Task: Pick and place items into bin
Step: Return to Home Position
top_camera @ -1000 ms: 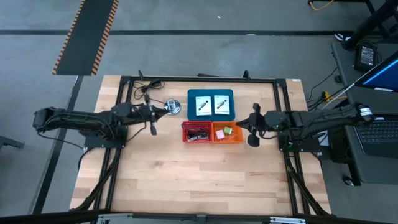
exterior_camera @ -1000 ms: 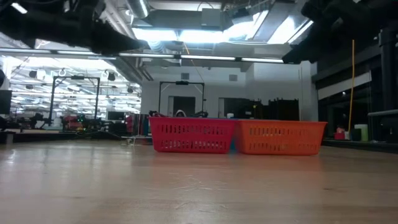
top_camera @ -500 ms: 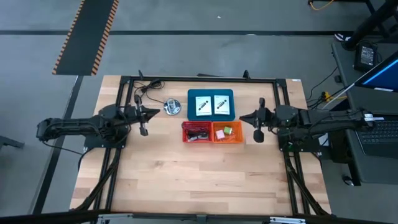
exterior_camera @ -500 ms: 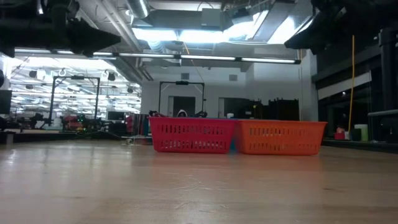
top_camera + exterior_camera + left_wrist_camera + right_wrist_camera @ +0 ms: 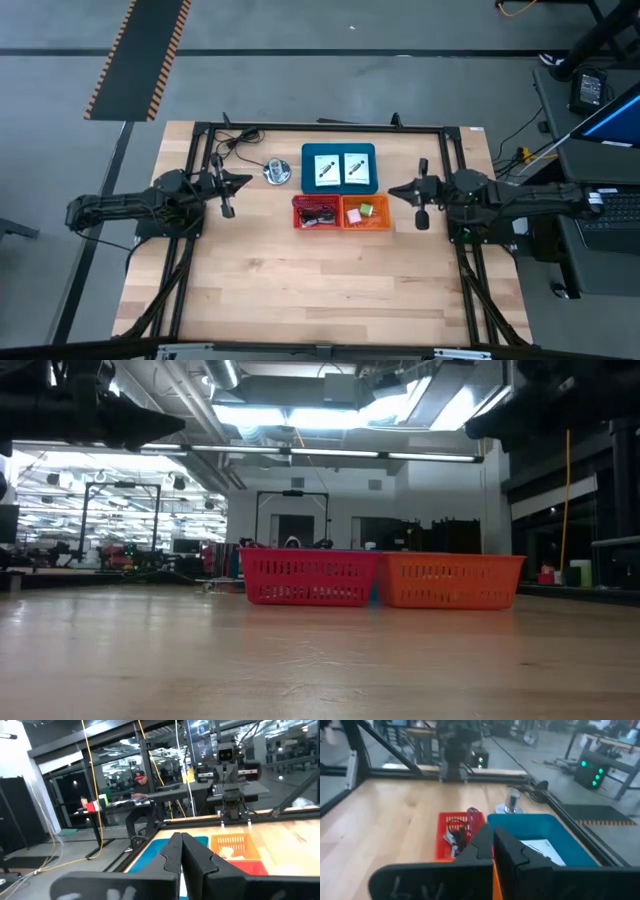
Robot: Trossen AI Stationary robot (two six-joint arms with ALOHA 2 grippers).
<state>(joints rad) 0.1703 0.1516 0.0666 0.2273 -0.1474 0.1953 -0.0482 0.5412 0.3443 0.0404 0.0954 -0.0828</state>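
Near the far edge of the table (image 5: 300, 290), 3 bins sit bunched at mid-width: the blue bin (image 5: 339, 148) farthest back, with the red bin (image 5: 295, 213) and orange bin (image 5: 389, 214) touching side by side just in front of it. 2 cards (image 5: 326, 168) lie flat side by side in the blue bin, black cables (image 5: 318, 215) are heaped in the red bin, and a green cube (image 5: 367, 209) and a pale cube (image 5: 353, 212) lie in the orange bin. A silver disc (image 5: 277, 171) stands on the wood just left of the blue bin. A black frame (image 5: 320, 128) runs along the table's edges. Bare wood spreads wide from the bins to the near edge, and a strip of it lies open on each side of them. The left arm (image 5: 130, 205) stretches roughly level from the left edge, its left gripper (image 5: 243, 181) aimed inward, near the disc but apart from it. The right arm (image 5: 530, 198) mirrors it from the right edge, with the right gripper (image 5: 393, 190) just beside the orange bin, not touching. Each wrist view shows that arm's 2 fingers pressed together and holding nothing. From table height, both arms show as dark shapes high above the wood.
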